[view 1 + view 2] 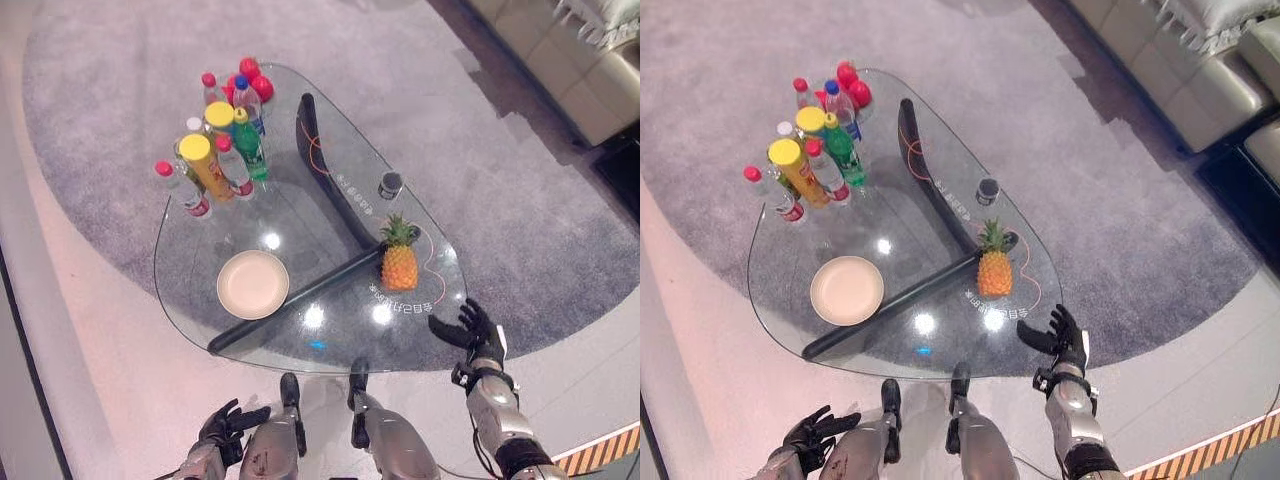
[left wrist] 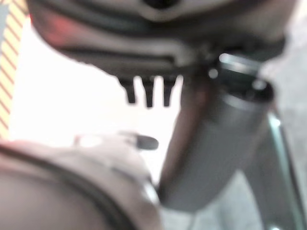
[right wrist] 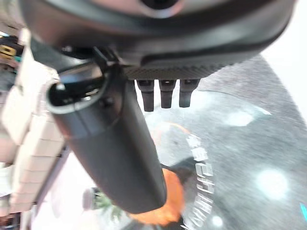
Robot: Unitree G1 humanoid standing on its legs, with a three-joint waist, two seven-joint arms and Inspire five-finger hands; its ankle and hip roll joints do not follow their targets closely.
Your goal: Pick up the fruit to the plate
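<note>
A pineapple (image 1: 399,262) with a green crown stands upright on the glass table (image 1: 330,190), near its right edge. A round cream plate (image 1: 253,284) lies empty at the table's front left. My right hand (image 1: 477,331) hovers open just off the table's front right corner, a short way from the pineapple, fingers spread. The right wrist view has the orange pineapple (image 3: 171,201) past the thumb (image 3: 115,143). My left hand (image 1: 224,425) hangs low below the table's front edge, fingers relaxed and holding nothing.
Several bottles and yellow-lidded cans (image 1: 215,150) crowd the table's far left, with red fruits (image 1: 252,82) behind them. A small dark cup (image 1: 390,184) stands at the right rim. A grey rug (image 1: 480,150) lies under the table; a sofa (image 1: 560,60) is at the upper right.
</note>
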